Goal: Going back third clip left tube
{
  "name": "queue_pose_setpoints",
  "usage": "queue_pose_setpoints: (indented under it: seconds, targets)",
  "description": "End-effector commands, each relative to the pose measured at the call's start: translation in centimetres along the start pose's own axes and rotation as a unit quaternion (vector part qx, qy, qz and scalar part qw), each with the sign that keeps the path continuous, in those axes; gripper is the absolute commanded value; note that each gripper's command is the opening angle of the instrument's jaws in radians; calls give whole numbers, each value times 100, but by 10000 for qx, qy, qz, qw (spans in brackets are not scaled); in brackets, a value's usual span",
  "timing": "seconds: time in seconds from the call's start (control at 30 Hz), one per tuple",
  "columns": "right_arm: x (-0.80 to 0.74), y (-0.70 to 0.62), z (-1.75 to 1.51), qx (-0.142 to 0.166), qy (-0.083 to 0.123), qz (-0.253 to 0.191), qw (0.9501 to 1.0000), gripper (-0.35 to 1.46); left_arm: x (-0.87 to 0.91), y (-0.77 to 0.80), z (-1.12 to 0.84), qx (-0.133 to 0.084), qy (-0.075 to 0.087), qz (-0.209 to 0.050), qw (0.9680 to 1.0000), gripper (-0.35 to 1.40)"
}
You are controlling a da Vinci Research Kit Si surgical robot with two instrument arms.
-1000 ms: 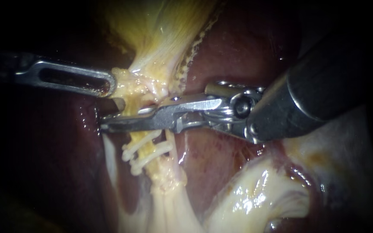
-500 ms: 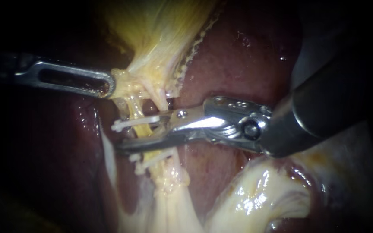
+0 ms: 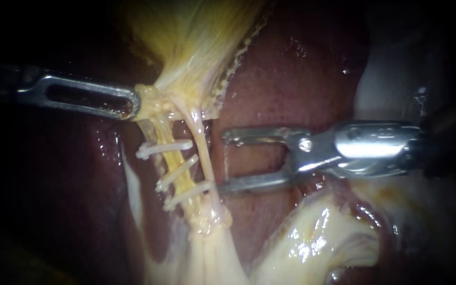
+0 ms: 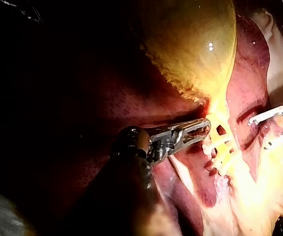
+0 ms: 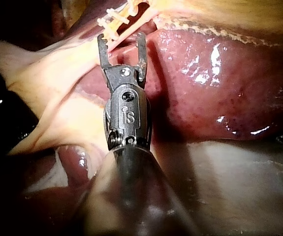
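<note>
Shows three white clips (image 3: 177, 172) across the left tube (image 3: 171, 158), in front of the liver (image 3: 291, 79). Spreads the right instrument (image 3: 222, 161) hand wide and empty just right of the tube, lower jaw beside the nearest clip. Clamps the left instrument (image 3: 133, 103) hand on yellow tissue (image 3: 157, 100) at the tube's far end.

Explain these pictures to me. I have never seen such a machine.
A surgical robot works on a pig's dark red liver and yellow gallbladder. One picture comes from the endoscope, close to the tissue. The other two come from a camera on each arm, looking along that arm's own instrument. The left instrument grips the gallbladder at its narrow end. The right instrument stands open beside the tube, holding nothing. Three white clips sit across that tube.
</note>
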Motion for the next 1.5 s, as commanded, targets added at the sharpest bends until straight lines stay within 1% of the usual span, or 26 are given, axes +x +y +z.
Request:
queue_pose_setpoints:
  seconds: [0.03,0.07,0.17,0.3,0.53,0.6,0.73,0.87,0.97,1.33,1.5]
  targets:
    - [2,-1,-7,17,-15,-46,10000,50,0,0,0,0,0,0,10000,-35]
    - [3,-2,-14,34,-16,-100,9999,50,0,0,0,0,0,0,10000,-35]
    - [8,-4,-31,82,-104,-214,9997,50,0,0,0,0,0,0,10000,-35]
    - [11,-8,-45,126,-279,-281,9991,50,0,0,0,0,0,0,10000,-35]
    - [14,-11,-56,154,-292,-277,9991,50,0,1,4,-10,-7,1,10000,-35]
    - [14,-12,-59,158,-292,-278,9991,50,1,2,9,-21,-13,36,10000,-35]
    - [14,-15,-61,160,-292,-279,9991,50,6,8,26,-2,-20,56,10000,-35]
    - [15,-17,-61,161,-292,-279,9991,50,14,15,45,-24,37,89,10000,-35]
    - [15,-17,-61,161,-292,-279,9991,50,19,18,53,-18,75,107,9999,-35]
    - [16,-18,-61,159,-292,-279,9991,50,19,21,55,-15,77,112,9999,-35]
    - [17,-19,-55,141,-293,-276,9991,50,16,21,48,10,91,104,9999,-35]
